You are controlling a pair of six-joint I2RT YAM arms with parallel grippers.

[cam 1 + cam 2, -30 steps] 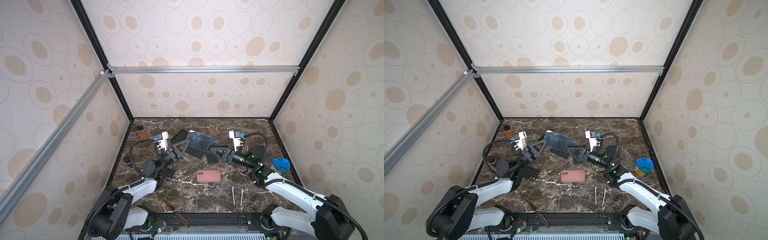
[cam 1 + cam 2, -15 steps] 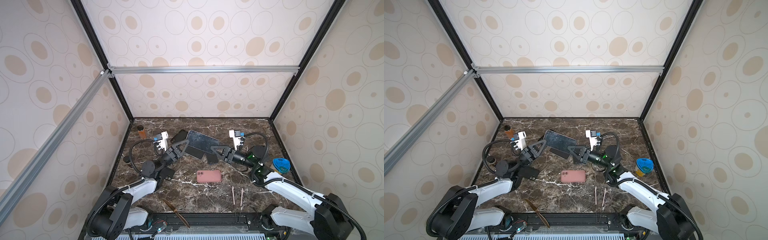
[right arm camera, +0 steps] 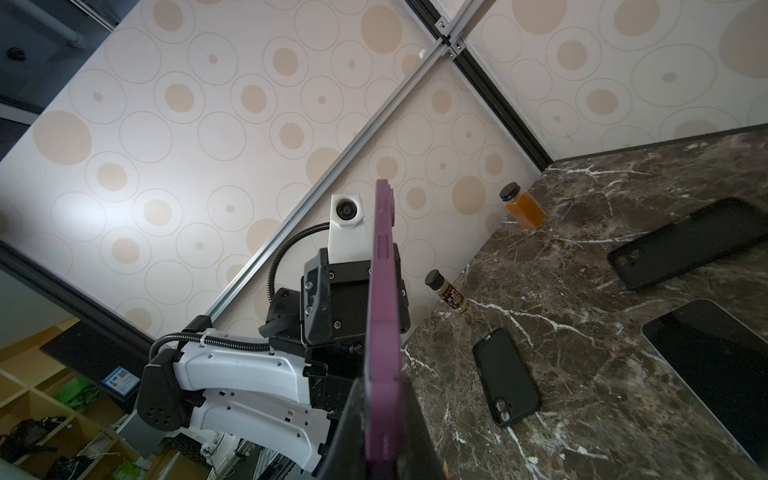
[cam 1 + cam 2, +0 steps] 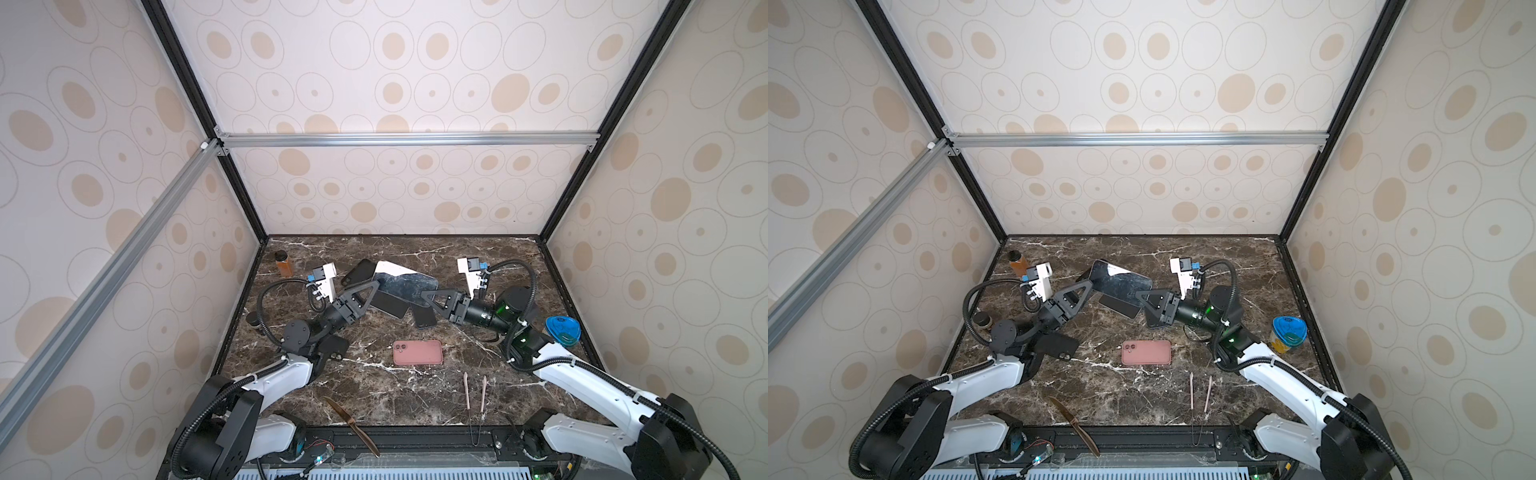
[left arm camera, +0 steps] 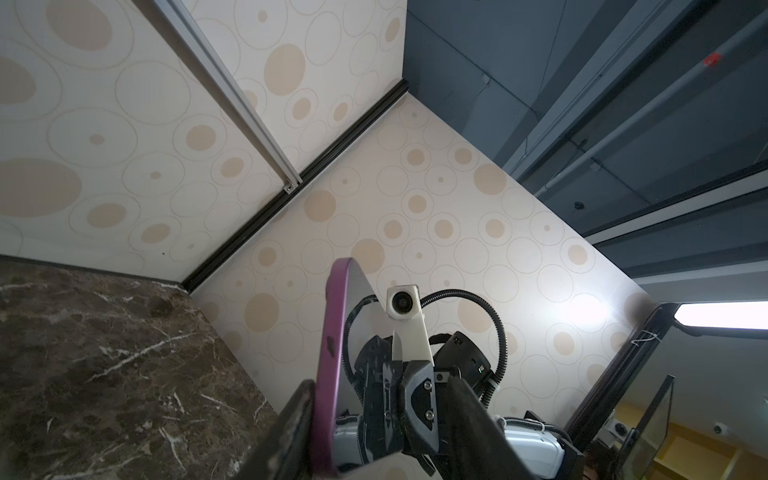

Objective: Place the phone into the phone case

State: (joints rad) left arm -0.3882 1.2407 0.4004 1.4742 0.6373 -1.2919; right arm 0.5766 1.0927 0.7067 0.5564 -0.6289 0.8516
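Observation:
The phone [image 4: 405, 282] [image 4: 1121, 282] hangs tilted above the back middle of the table, glossy screen up, between both grippers. Its purple rim [image 3: 384, 311] has moulded side buttons and looks like the phone case around it. My right gripper [image 4: 424, 295] [image 3: 384, 415] is shut on the phone's right end, one finger on each face. My left gripper [image 4: 376, 284] [image 5: 382, 415] stands open at the left end. The purple edge [image 5: 330, 374] lies against one of its fingers [image 5: 291, 419], and the other finger is well apart.
Under the held phone lie a black case [image 4: 357, 272], a black slab [image 4: 390, 305] and a black handset [image 4: 424, 319]. A pink case [image 4: 417, 352] is mid-table, another black case [image 4: 1059, 347] by the left arm. Amber bottle [image 4: 284, 264], blue-lidded cup [image 4: 562, 330], tweezers [image 4: 473, 388] and knife [image 4: 351, 424] also lie around.
The right gripper's jaws have closed on the phone's right end. The left gripper's jaws have stayed open. The phone has barely moved.

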